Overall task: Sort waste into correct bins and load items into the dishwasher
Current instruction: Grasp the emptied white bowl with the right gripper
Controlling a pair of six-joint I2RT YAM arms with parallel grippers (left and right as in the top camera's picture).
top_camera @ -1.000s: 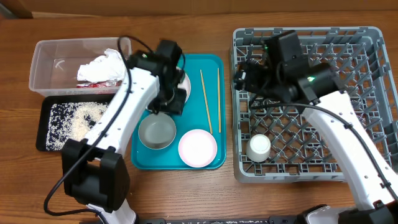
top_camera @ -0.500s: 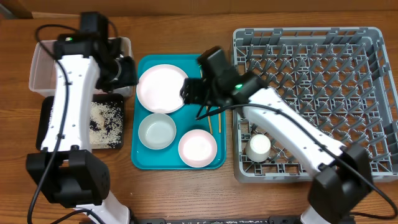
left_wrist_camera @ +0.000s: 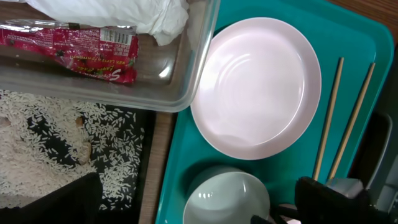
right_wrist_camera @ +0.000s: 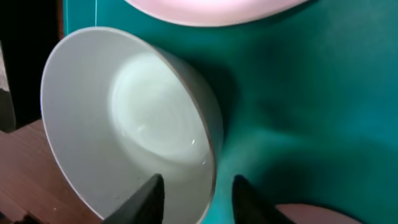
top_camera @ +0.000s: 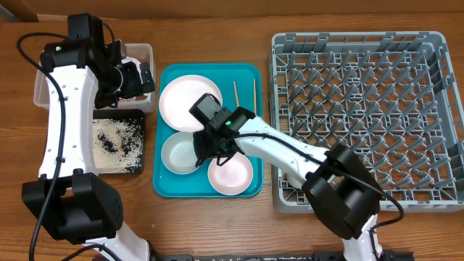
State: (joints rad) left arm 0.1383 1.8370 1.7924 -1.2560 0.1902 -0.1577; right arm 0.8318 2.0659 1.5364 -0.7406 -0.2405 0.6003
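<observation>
On the teal tray [top_camera: 246, 72] lie a white plate [top_camera: 190, 103], a grey-white bowl [top_camera: 180, 154], a second bowl [top_camera: 230, 174] and two chopsticks [top_camera: 254, 94]. My right gripper [top_camera: 206, 147] stands open astride the grey-white bowl's right rim [right_wrist_camera: 208, 155], one finger [right_wrist_camera: 146, 196] inside and the other outside, neither pressing it. My left gripper [top_camera: 138, 77] hangs open and empty by the clear tub [top_camera: 42, 72]. The tub holds the napkin [left_wrist_camera: 124, 12] and the red wrapper [left_wrist_camera: 74, 43]. Rice [left_wrist_camera: 56, 143] covers the black tray [top_camera: 138, 168]. The grey dish rack [top_camera: 362, 109] is on the right.
My right arm reaches from the rack's front left corner across the tray's right edge and over the second bowl. The black tray sits just in front of the tub, close to the teal tray's left edge. Bare wooden table [top_camera: 217, 225] runs along the front.
My right arm swung from the rack, past the chopsticks, down to the grey-white bowl, its jaws narrowing. My left arm moved from the tray to the tub and its jaws opened wide.
</observation>
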